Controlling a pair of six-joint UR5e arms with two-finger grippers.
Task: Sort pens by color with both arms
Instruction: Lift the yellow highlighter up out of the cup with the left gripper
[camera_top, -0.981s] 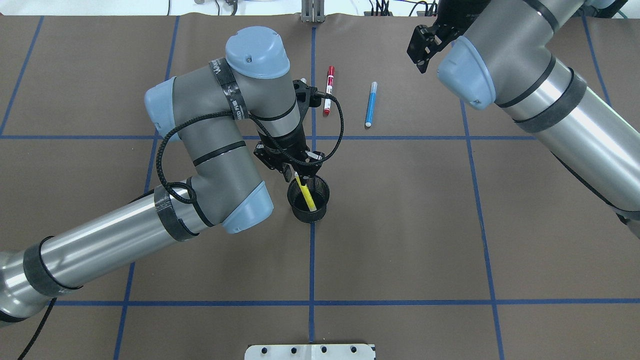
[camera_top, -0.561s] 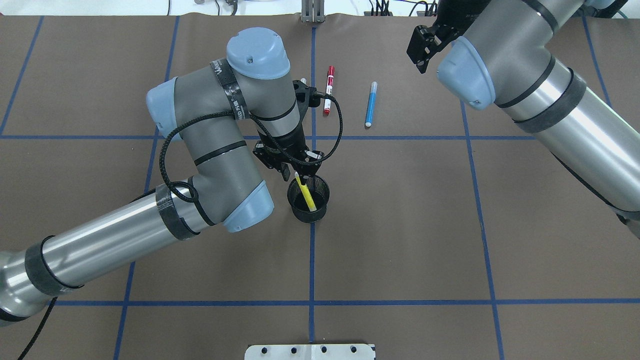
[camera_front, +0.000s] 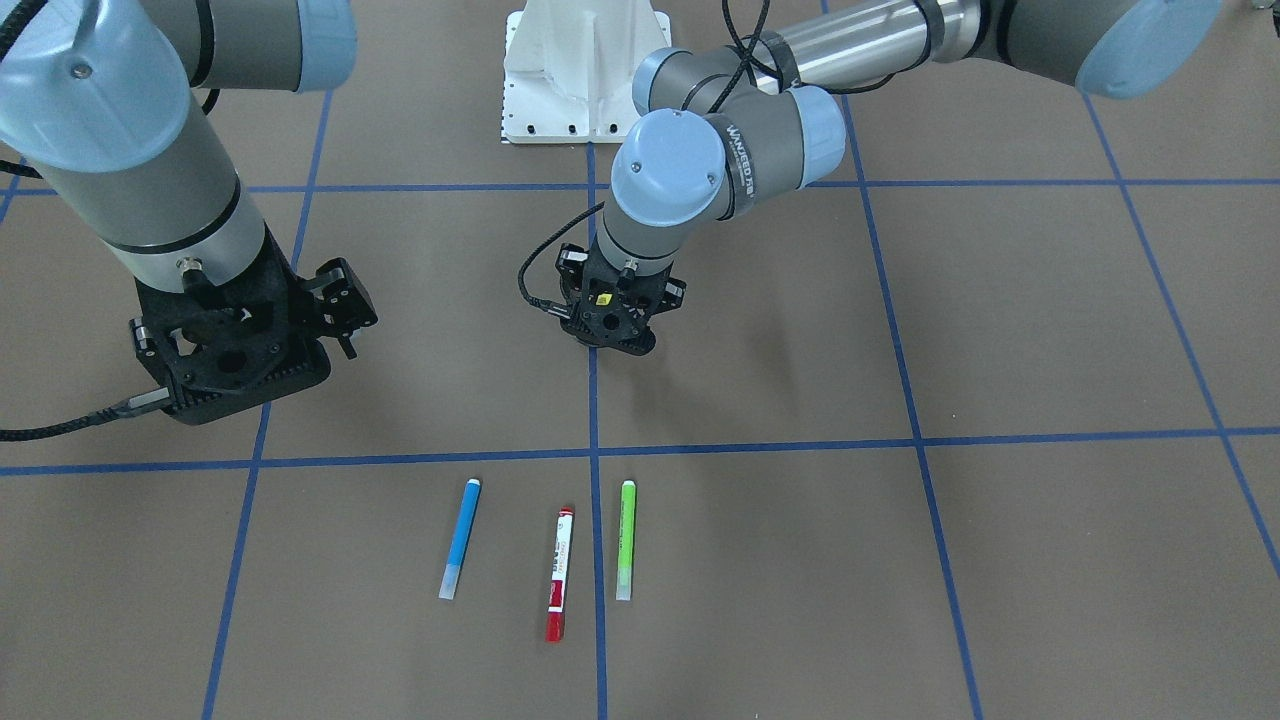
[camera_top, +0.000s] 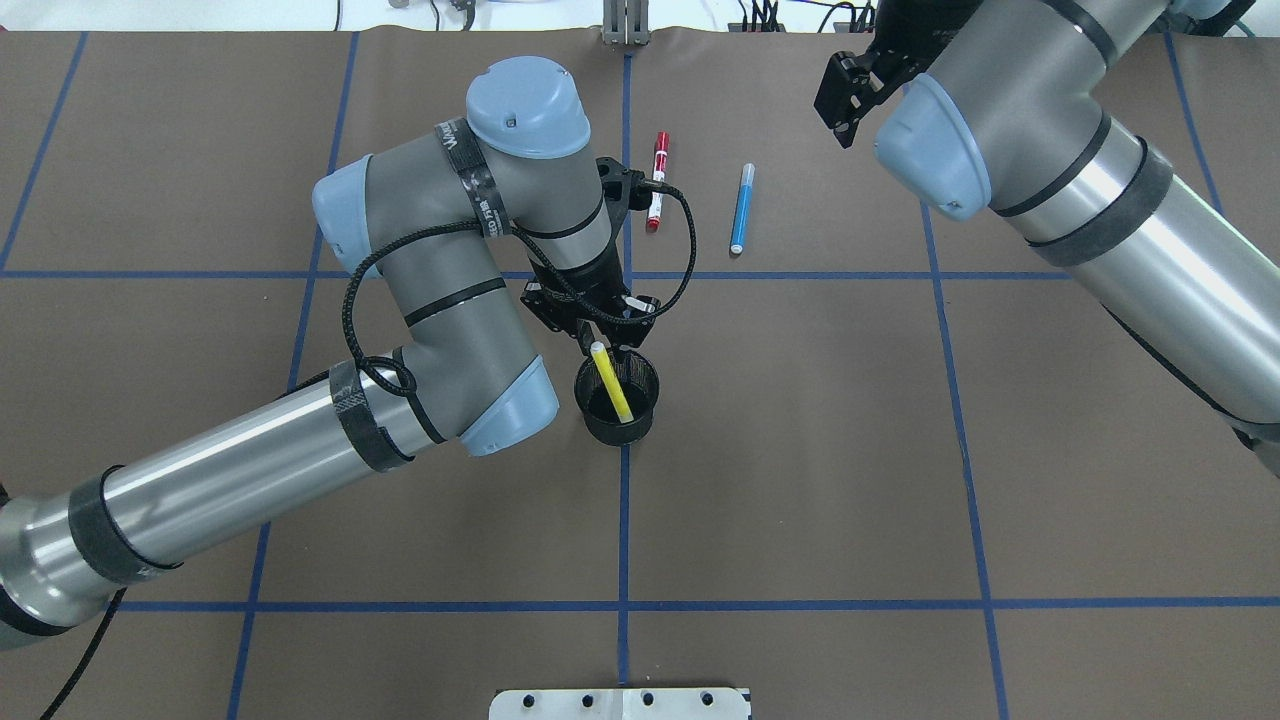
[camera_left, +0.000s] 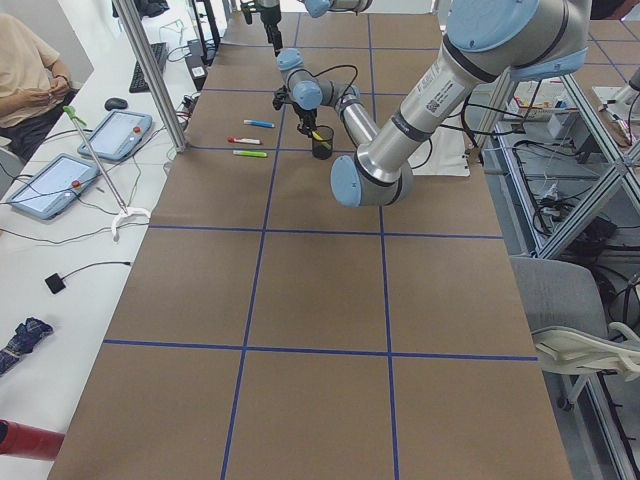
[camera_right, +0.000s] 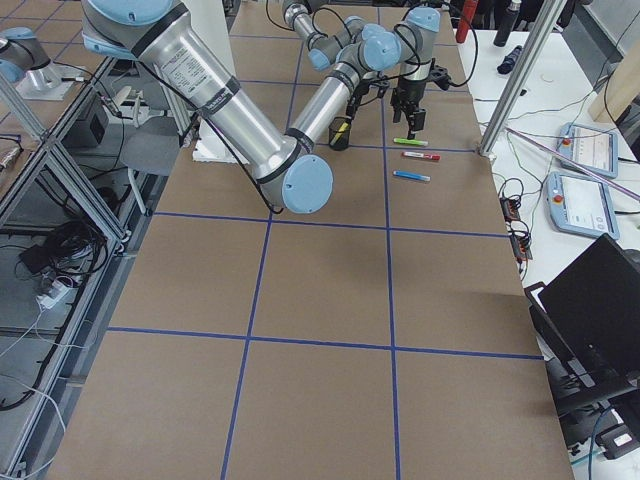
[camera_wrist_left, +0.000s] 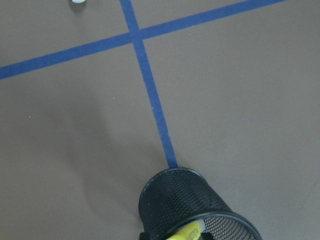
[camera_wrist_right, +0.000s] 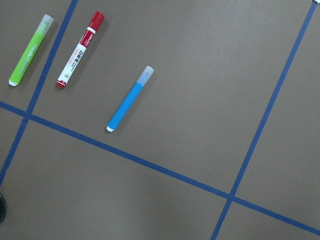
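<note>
A yellow pen (camera_top: 611, 384) leans inside the black mesh cup (camera_top: 618, 402) at the table's middle; its tip also shows in the left wrist view (camera_wrist_left: 187, 233). My left gripper (camera_top: 599, 338) hangs just over the pen's top, open, fingers either side of it. In the front view the gripper (camera_front: 611, 337) hides the cup. The blue pen (camera_front: 460, 538), the white pen with red ends (camera_front: 559, 572) and the green pen (camera_front: 626, 538) lie side by side on the far side of the table. My right gripper (camera_front: 240, 355) hovers open and empty, above and to one side of the blue pen (camera_wrist_right: 130, 99).
Blue tape lines divide the brown table cover into squares. The white pedestal base (camera_front: 580, 70) stands at the robot's edge. In the overhead view my left arm covers the green pen. A person (camera_left: 25, 70) sits at a side bench with tablets.
My left arm has shifted a little toward the far side and the gripper has drawn off the yellow pen's top, which now shows clearly. The pen stays in the cup. The right arm is still.
</note>
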